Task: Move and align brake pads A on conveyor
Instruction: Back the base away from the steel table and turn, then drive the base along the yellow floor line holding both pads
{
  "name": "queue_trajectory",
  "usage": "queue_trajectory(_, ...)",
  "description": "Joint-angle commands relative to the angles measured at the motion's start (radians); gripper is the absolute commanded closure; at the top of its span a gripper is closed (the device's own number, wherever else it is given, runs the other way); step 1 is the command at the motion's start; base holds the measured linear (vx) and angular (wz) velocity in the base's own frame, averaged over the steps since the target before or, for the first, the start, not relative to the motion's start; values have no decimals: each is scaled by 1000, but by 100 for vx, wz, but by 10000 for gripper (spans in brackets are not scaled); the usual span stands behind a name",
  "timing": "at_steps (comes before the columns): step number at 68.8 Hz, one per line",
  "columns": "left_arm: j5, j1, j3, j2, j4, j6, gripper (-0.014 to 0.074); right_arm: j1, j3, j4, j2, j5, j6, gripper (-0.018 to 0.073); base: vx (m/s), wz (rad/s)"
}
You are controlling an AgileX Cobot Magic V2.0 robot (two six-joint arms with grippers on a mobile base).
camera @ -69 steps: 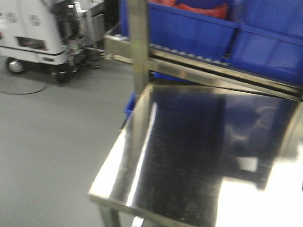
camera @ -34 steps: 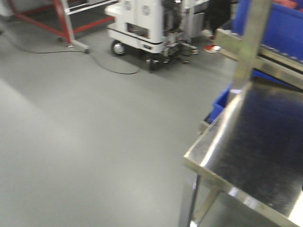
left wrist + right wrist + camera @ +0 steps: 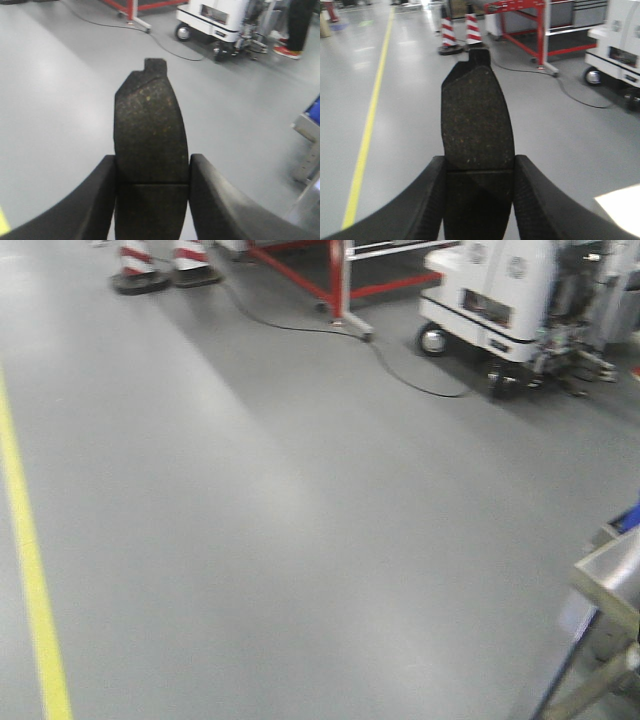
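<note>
In the left wrist view a dark, speckled brake pad A [image 3: 150,125] points away from the camera, its cross groove level with the fingertips. My left gripper [image 3: 152,172] is shut on it, both black fingers pressed against its long edges. A second brake pad A [image 3: 475,115] fills the right wrist view, and my right gripper [image 3: 479,172] is shut on it the same way. Both pads hang over bare grey floor. The conveyor is out of view. Neither gripper shows in the front view.
A white wheeled machine [image 3: 505,300] stands at the far right with a black cable [image 3: 400,370] trailing over the floor. A red frame [image 3: 345,280] and striped cones [image 3: 160,260] stand at the back. A steel table corner [image 3: 610,575] juts in at right. A yellow floor line [image 3: 30,580] runs along the left.
The front view has swung left: the steel table and blue bins that filled it have slid out to the right edge, and open floor, cones and the yellow line have come in.
</note>
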Motion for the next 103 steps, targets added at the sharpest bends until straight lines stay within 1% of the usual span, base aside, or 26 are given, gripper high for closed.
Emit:
queue_trajectory(1,-87,-4,-26,12,18,0,603,-7,-32,-23,5,-104,-7,566,-19,72)
queue_trajectory(25,-87,-4,-26,12,18,0,603,-7,-32,-23,5,-104,-7,566,-16,61)
queue_trajectory(51,-87,-4,-26,12,18,0,603,-7,-32,-23,5,-104,-7,566,0,34)
queue_trajectory(83,-87,-4,-26,12,18,0,603,-7,-32,-23,5,-103,-7,566,22,38)
queue_trajectory(103,-87,-4,-26,12,18,0,603,-7,-32,-23,5,-103,-7,566,38,19)
